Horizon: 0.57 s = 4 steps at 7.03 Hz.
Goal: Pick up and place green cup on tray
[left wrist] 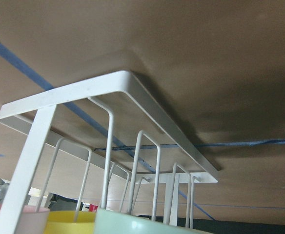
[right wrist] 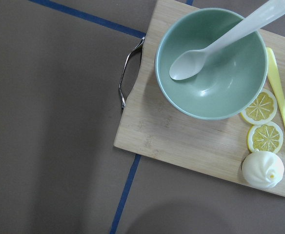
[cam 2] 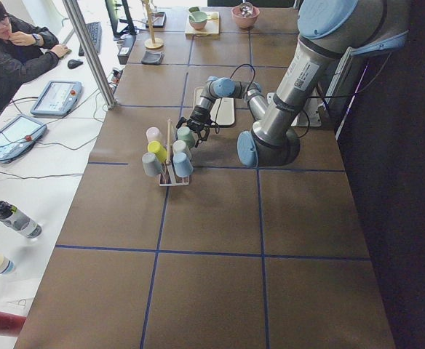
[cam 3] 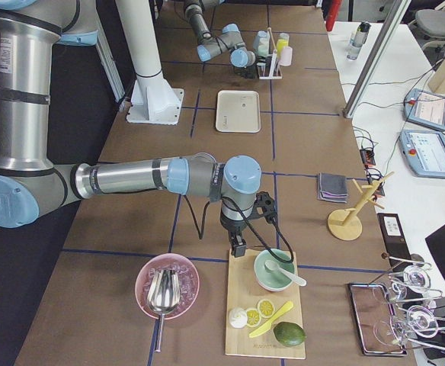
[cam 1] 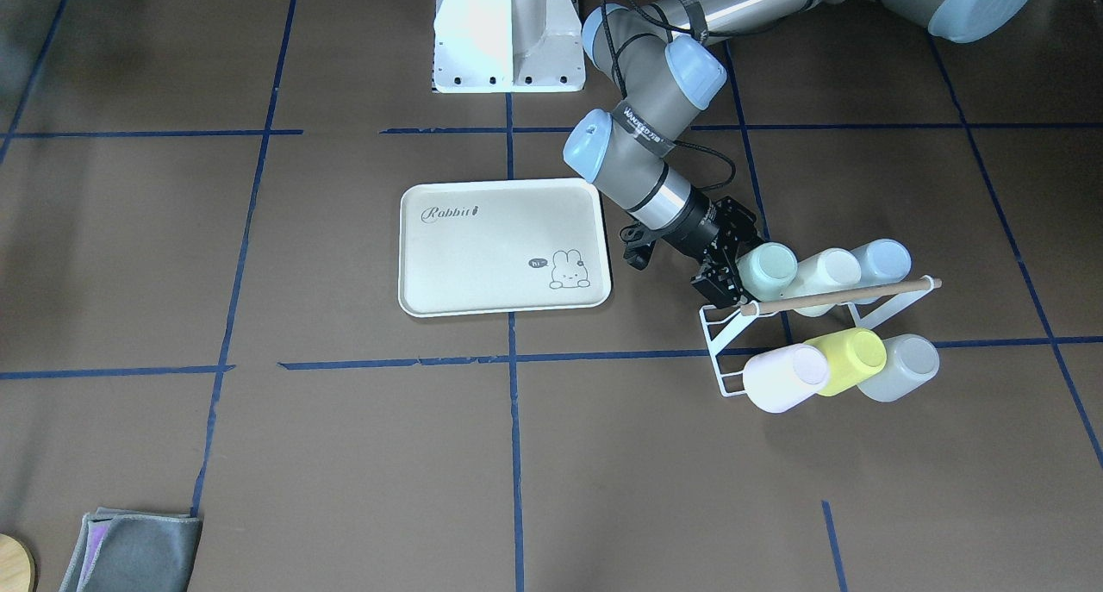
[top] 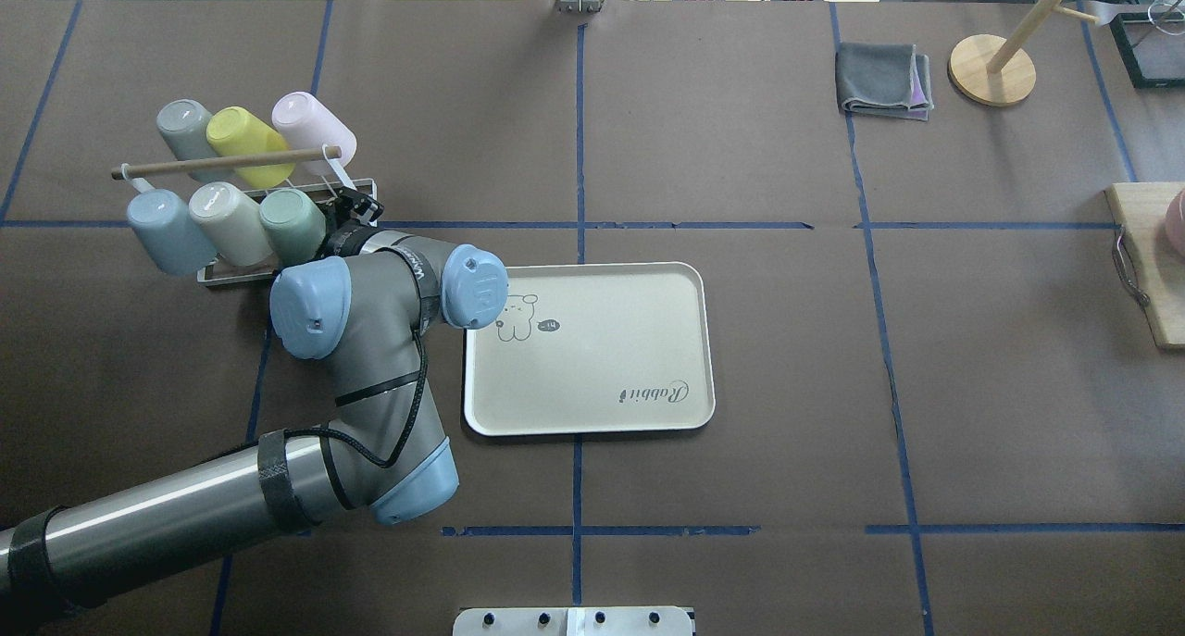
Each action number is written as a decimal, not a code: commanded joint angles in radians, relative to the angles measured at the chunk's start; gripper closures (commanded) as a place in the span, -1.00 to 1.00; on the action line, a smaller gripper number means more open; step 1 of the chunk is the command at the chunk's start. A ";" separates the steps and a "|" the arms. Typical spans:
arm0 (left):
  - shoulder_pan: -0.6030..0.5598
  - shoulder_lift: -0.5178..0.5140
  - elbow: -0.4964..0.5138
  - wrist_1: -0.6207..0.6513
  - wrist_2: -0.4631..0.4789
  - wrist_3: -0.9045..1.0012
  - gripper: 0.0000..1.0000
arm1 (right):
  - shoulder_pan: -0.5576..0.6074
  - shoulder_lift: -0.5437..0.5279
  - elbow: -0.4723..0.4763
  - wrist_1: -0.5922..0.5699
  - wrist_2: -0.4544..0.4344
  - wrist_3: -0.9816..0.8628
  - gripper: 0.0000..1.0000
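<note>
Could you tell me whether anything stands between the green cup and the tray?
The left hand does. The green cup sits at the rack's end nearest the tray; only the left hand itself lies between them.

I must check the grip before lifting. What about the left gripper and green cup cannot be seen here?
- Front-facing view: left gripper is dark beside the green cup; open or shut is unclear.
- Overhead view: the left arm covers most of the gripper.
- Left wrist view: bottom edge cuts off the cup; only its rim shows.
</note>
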 commanded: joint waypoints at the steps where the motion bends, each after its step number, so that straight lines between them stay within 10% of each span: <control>1: 0.000 0.002 -0.004 -0.014 0.000 -0.002 -0.87 | 0.000 -0.002 0.001 0.001 0.000 0.000 -1.00; 4: -0.011 -0.006 -0.024 -0.006 -0.002 -0.011 -0.48 | 0.000 -0.003 0.000 0.001 0.000 0.000 -1.00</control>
